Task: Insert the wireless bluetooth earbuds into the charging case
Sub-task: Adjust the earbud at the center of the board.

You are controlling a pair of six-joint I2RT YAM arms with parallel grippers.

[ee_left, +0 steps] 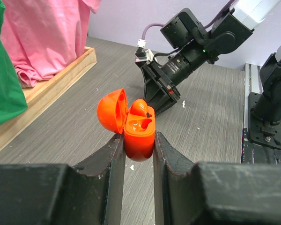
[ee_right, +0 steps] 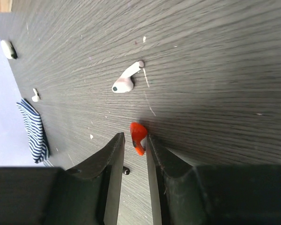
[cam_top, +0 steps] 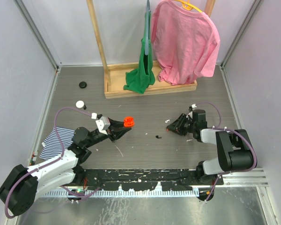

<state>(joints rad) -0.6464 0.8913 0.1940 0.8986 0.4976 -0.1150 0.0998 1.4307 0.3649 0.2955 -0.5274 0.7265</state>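
My left gripper [ee_left: 138, 140] is shut on the orange charging case [ee_left: 139, 133], held above the table with its lid [ee_left: 111, 111] swung open to the left. One orange earbud [ee_left: 143, 108] sits in the case. In the top view the case [cam_top: 128, 122] is left of centre. My right gripper [ee_right: 134, 137] is low at the table, centre right [cam_top: 171, 127]. Its jaws are slightly parted around a second orange earbud [ee_right: 138, 133]. This earbud touches the right finger, with a gap to the left finger.
A white earbud [ee_right: 124, 82] lies just beyond the right gripper, and a small black bit [ee_right: 126, 170] under it. A wooden rack [cam_top: 150, 89] with a pink shirt [cam_top: 185, 40] and green cloth [cam_top: 143, 70] stands at the back. A striped cloth [cam_top: 54, 140], white cap [cam_top: 79, 104] and black cap [cam_top: 83, 85] lie left.
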